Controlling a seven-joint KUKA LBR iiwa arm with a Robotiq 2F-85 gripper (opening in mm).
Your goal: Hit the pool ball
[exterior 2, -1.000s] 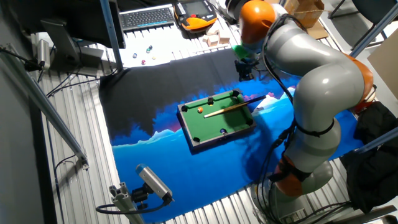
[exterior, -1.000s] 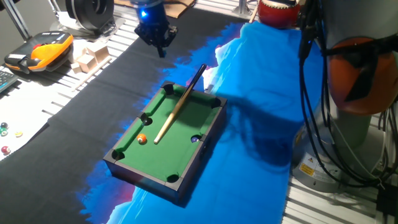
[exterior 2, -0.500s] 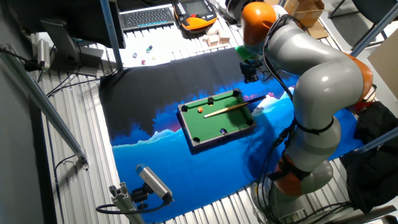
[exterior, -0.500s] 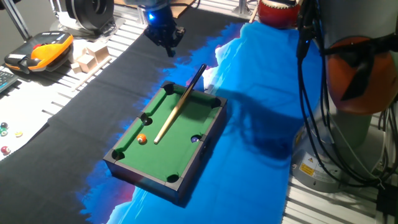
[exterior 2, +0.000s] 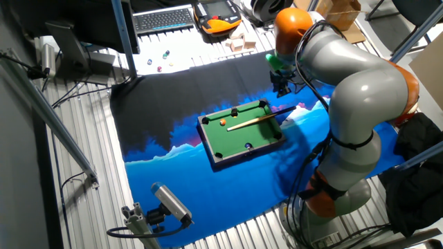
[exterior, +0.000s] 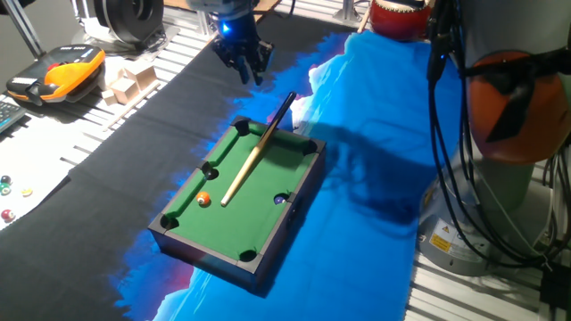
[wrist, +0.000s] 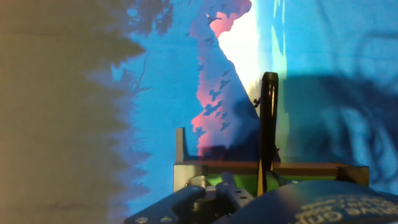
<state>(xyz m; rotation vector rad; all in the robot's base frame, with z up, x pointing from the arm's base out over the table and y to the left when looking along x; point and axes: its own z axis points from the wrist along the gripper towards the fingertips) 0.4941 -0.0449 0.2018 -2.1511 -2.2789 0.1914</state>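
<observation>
Pool ball on felt, hand clear of the mini table.

Pool ball [exterior: 203, 199] lies near the left-side pocket beside the cue stick [exterior: 254, 154]; beyond, the hand [exterior: 243, 62] hovers empty, fingers parted.

A robotics lab: a slatted metal bench [exterior 2: 83, 180], a keyboard [exterior 2: 165, 19] at its far edge, hanging cables [exterior: 446, 160], a camera [exterior 2: 169, 202] on a stand.

The gripper [exterior: 243, 62] now hangs further along the far edge of the worktop, closer to the dark butt end of the cue stick [exterior: 252, 154], and its fingers stand more spread than earlier.
</observation>
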